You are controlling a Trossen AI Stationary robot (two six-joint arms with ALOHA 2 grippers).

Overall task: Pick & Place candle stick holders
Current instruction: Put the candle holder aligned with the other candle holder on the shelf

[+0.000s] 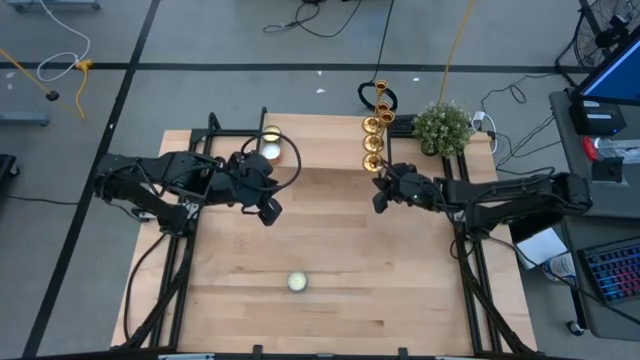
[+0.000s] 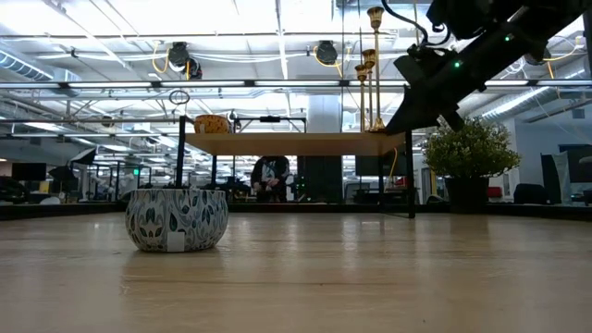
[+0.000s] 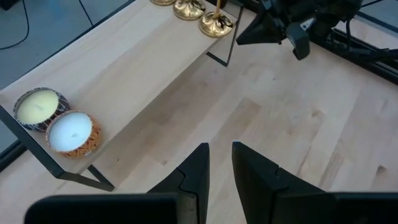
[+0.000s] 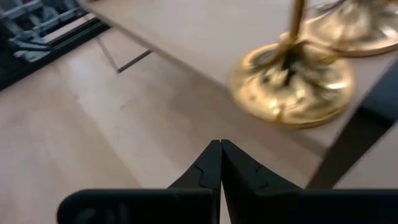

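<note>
Room: a hall with ceiling lights and desks shows beyond the table in the low view.
Surface: a pale wooden table [image 1: 330, 250] with a raised wooden shelf [image 1: 320, 135] on thin black legs along its far edge.
Candle stick holders: three gold candle stick holders [image 1: 373, 140] stand upright in a close row at the right end of the shelf; in the low view their stems [image 2: 372, 69] rise above the shelf top, and the right wrist view shows the nearest flared base [image 4: 291, 84] sitting at the shelf's corner.
Right gripper: the right gripper [image 1: 380, 195] hangs above the table just in front of the nearest holder, apart from it, fingers pressed together and holding nothing [image 4: 219, 163].
Left gripper: the left gripper [image 1: 268, 208] hovers over the table in front of the shelf's left part, fingers slightly spread with a narrow gap, empty [image 3: 219, 171].
Shelf candles: two round candles [image 3: 57, 121] sit side by side, touching, at the shelf's left end.
Table candle: a tin candle with a leaf pattern [image 2: 176, 219] stands alone near the table's front edge [image 1: 297, 282], well apart from both grippers.
Plant: a potted green plant [image 1: 442, 127] stands at the table's far right corner, beside the holders.
</note>
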